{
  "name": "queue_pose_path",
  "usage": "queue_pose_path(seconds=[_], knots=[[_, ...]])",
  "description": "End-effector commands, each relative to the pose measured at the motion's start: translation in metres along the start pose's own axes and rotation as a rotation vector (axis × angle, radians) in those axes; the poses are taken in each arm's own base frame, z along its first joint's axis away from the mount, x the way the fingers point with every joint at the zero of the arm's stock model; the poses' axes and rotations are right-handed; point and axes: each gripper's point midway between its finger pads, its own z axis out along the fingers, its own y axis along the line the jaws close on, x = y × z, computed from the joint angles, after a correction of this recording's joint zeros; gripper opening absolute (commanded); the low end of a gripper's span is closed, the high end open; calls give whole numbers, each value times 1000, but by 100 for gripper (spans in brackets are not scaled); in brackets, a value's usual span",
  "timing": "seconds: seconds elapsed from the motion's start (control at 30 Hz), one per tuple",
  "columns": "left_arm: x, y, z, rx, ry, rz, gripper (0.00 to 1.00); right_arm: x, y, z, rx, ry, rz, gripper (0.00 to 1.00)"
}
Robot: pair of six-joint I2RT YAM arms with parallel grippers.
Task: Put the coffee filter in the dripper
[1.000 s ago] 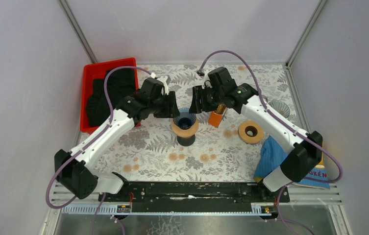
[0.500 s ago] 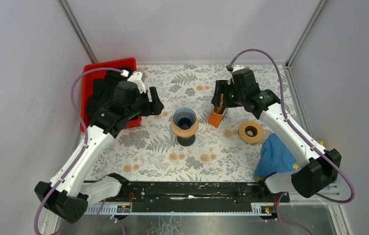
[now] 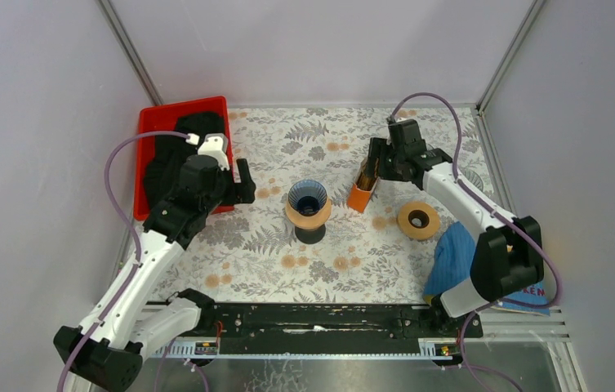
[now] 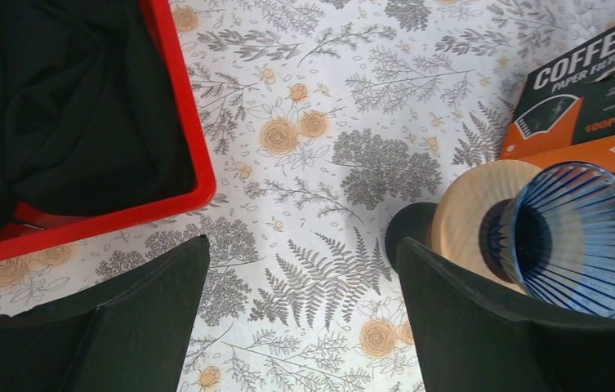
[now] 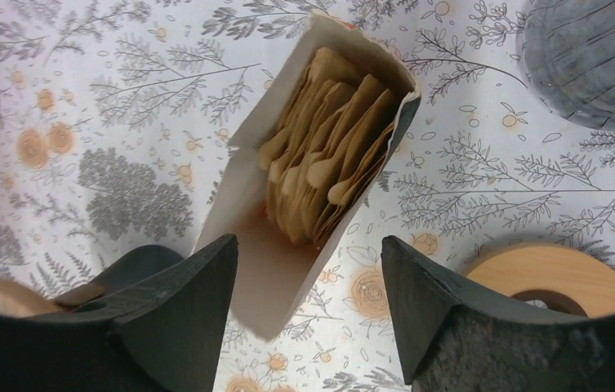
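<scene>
Brown paper filters (image 5: pixel 328 155), crimped and fanned, stand packed in the open top of an orange cardboard box (image 3: pixel 362 194) printed "COFFEE", just right of centre in the overhead view. None of them is in the dripper (image 3: pixel 309 198), which sits just beside the box to its left: a blue ribbed cone in a pale wooden collar on a black foot. Above the box, the right gripper (image 3: pixel 375 163) holds its dark wedge fingers (image 5: pixel 181 310) apart, straddling the carton's lower end in its own camera and clamped on nothing. The left gripper (image 3: pixel 242 180) is also spread wide and empty, over a bare strip of the floral tablecloth (image 3: pixel 328 261) between the dripper and the glossy red bin (image 3: pixel 144 131). Crumpled black cloth (image 3: pixel 165 167) fills that bin at the upper left. A flat wooden ring (image 3: pixel 418 220) lies right of the box, near a blue cloth (image 3: pixel 459 257).
</scene>
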Motion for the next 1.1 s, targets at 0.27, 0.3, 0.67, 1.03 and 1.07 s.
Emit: queue_pose_path(seconds=[0.27, 0.3, 0.67, 1.03, 1.07], knots=[[-2, 15, 15, -9, -12, -13, 90, -16, -4, 31, 33, -10, -29, 42], [-1, 15, 16, -8, -8, -16, 90, -18, -4, 33, 35, -7, -32, 38], [6, 26, 25, -32, 28, -38, 88, -47, 13, 52, 0, -31, -42, 4], [13, 31, 40, -33, 73, -55, 86, -64, 26, 72, -27, -30, -22, 0], [13, 33, 40, -35, 76, -57, 86, -62, 26, 75, -24, -19, -25, 0]])
